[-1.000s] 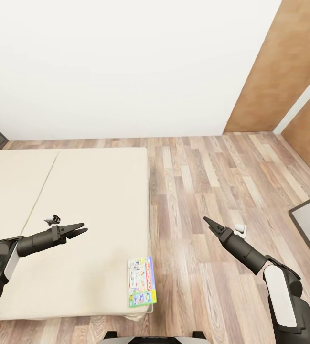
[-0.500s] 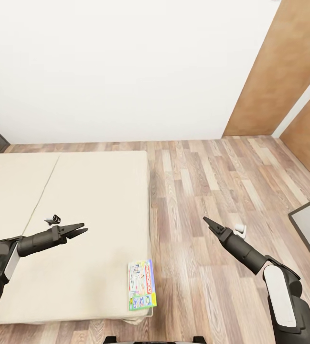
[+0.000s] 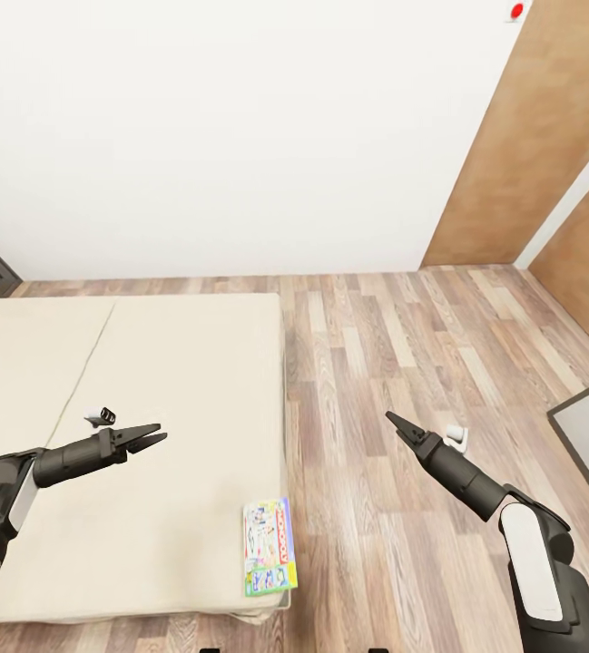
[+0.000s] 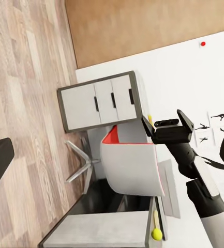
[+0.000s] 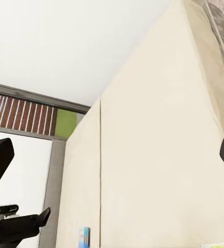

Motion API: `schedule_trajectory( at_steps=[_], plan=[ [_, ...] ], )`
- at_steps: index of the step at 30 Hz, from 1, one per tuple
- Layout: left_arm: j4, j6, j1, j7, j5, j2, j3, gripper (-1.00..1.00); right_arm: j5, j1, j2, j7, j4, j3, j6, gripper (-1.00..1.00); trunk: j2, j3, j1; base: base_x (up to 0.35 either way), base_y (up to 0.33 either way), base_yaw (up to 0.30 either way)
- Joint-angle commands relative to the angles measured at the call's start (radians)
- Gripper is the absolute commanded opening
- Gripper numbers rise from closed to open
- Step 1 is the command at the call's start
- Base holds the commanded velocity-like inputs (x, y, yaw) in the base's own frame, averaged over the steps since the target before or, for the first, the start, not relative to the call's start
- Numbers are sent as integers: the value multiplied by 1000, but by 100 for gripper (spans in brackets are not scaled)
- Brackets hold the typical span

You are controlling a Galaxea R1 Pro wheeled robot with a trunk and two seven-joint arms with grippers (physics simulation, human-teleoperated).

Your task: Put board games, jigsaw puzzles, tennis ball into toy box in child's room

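Head view puts the white, green-edged board game [image 3: 269, 546] flat on the bed [image 3: 149, 408], at the mattress's near right corner, its long axis running away from the robot along the bed's right edge. It lies lower in the picture than both grippers, so nearer the robot's base, and between the two arms. The left gripper [image 3: 147, 435] hangs over the mattress, up and to the left of the box, with its jaws a little parted and nothing between them. The right gripper [image 3: 394, 421] hangs over the wood plank floor [image 3: 376, 363] on the other side, its fingers spread wide open and carrying nothing. The two look about equally far from the box; I judge the left arm better placed, since it is already over the bed, and it would need to draw back and toward the corner.

The small dark object [image 3: 105, 415] just beyond the left gripper is the camera mounted on it. Nothing lies between either gripper and the box. The right wrist view shows a small blue board game [image 5: 84, 236] further along the mattress.

The small white item just past the right gripper is part of the camera mounted on it. The left wrist view takes in a grey drawer cabinet [image 4: 99, 101], a white chair [image 4: 132, 165] and a yellow-green tennis ball [image 4: 157, 234] on a pale grey table [image 4: 106, 227].
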Motion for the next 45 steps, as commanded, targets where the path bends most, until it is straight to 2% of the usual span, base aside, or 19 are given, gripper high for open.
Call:
schedule_trajectory(
  at_steps=[1,45],
  plan=[
    [0,11,-1,-4,0,0,0,100,0,-1,1,3,0,-3,7,100,-2,0,1,0,0,0],
    [0,11,-1,-3,0,0,0,100,1,-1,1,2,0,-3,7,100,-2,73,1,0,0,0]
  ],
)
